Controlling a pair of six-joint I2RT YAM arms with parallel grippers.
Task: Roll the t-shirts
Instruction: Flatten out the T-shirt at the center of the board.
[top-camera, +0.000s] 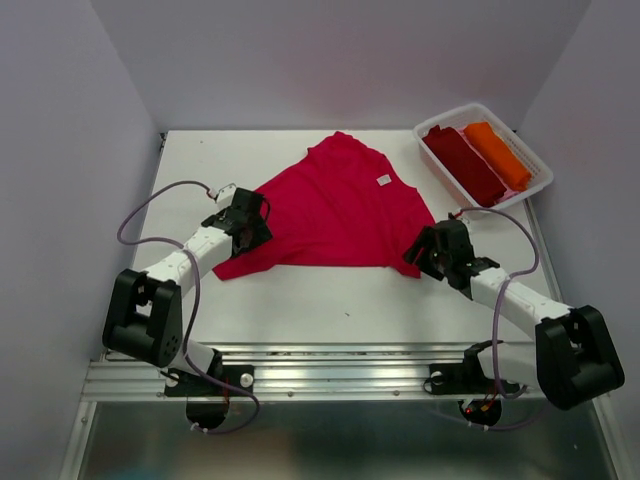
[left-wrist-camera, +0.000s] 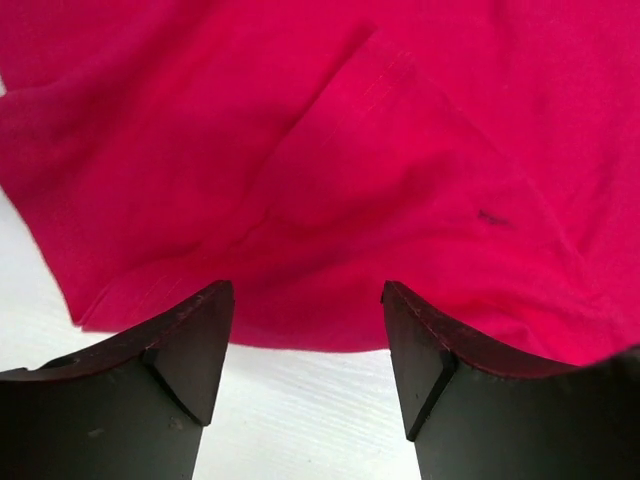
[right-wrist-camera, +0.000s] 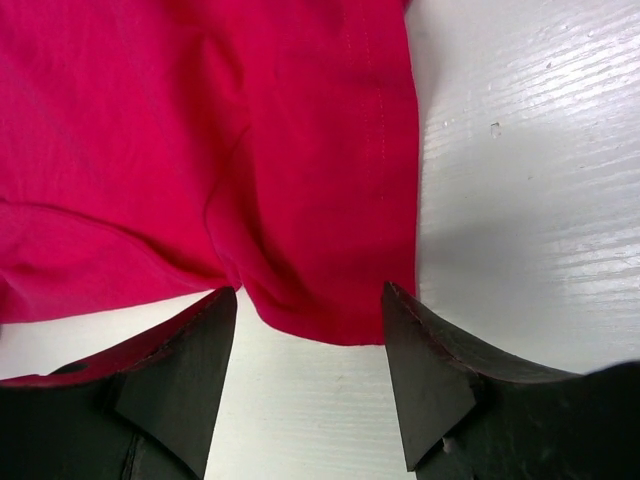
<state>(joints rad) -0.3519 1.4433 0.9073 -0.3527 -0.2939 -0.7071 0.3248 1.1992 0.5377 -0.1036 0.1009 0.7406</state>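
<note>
A crimson-red t-shirt (top-camera: 335, 205) lies spread flat on the white table, its near edge straight and its white neck label showing at the far right. My left gripper (top-camera: 250, 222) stands open at the shirt's left edge; in the left wrist view the red cloth (left-wrist-camera: 330, 170) lies just beyond the fingertips (left-wrist-camera: 212, 310), with bare table between the jaws. My right gripper (top-camera: 428, 250) is open at the shirt's near right corner (right-wrist-camera: 340, 290), which lies just ahead of the jaws, not gripped. A dark maroon t-shirt (top-camera: 465, 165) and an orange t-shirt (top-camera: 497, 155) lie rolled in the basket.
A white plastic basket (top-camera: 540, 182) sits at the table's far right corner, angled. Grey walls close in the table on the left, back and right. A metal rail (top-camera: 330, 365) runs along the near edge with both arm bases.
</note>
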